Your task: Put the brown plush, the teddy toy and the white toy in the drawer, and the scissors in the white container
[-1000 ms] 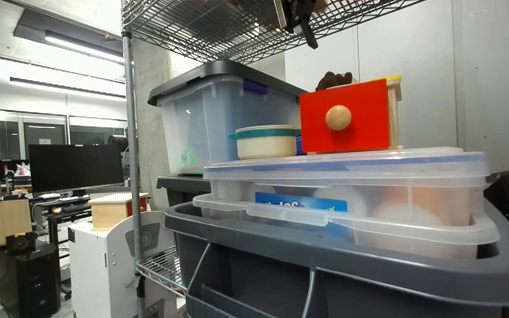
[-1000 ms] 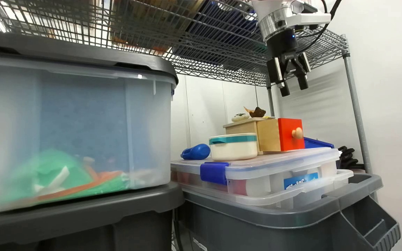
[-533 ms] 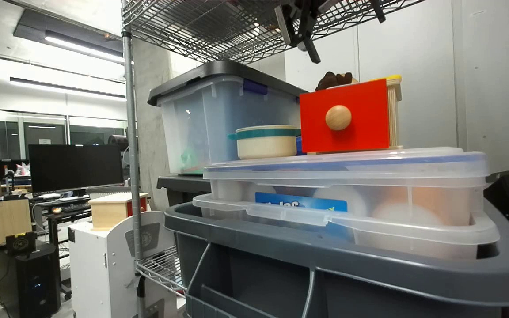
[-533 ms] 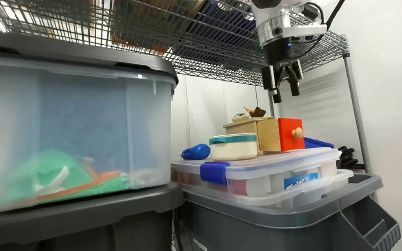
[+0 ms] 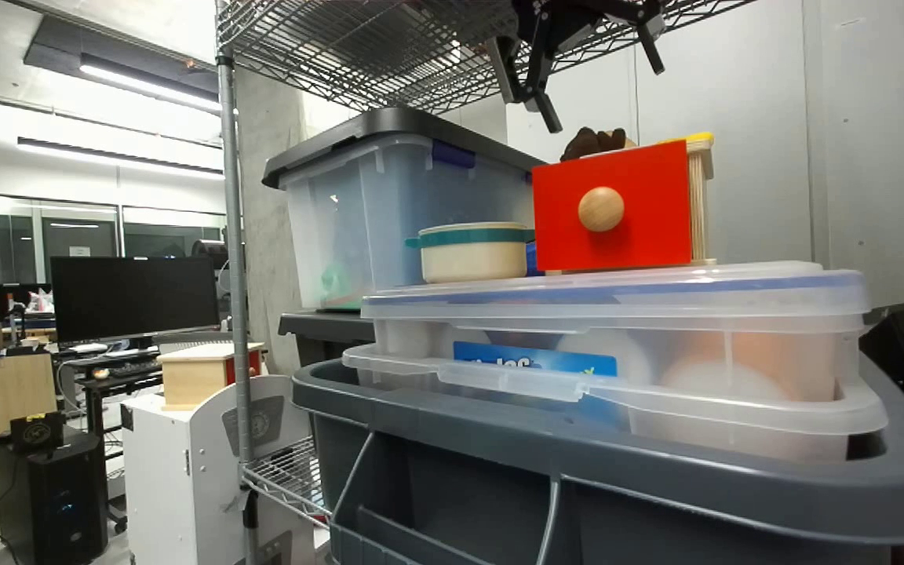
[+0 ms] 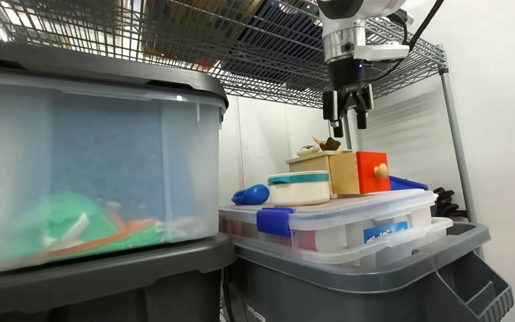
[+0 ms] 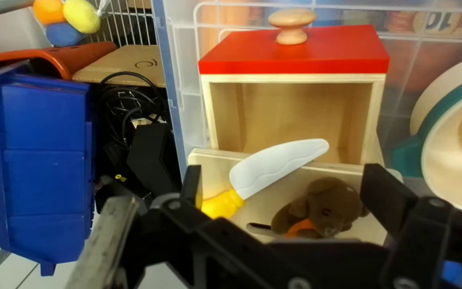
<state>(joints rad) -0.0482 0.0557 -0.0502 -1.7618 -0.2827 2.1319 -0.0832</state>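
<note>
While the black two-finger gripper [image 6: 350, 128] hangs with its fingers spread wide, the small brown plush bear with an orange patch [image 7: 331, 204] lies lower, on top of the pale wooden casing [image 6: 309, 163]. Near the bear there is a toy knife with white blade and yellow handle [image 7: 255, 176]; in the wrist view, its tip overlaps the open red-fronted drawer [image 7: 251, 50]. In an exterior view, a small whitish toy with dark spots [image 6: 308, 150] is also on the casing. Just beside, the round cream container with a teal band [image 6: 299, 194] stands on a clear plastic lid [image 6: 373, 208].
</note>
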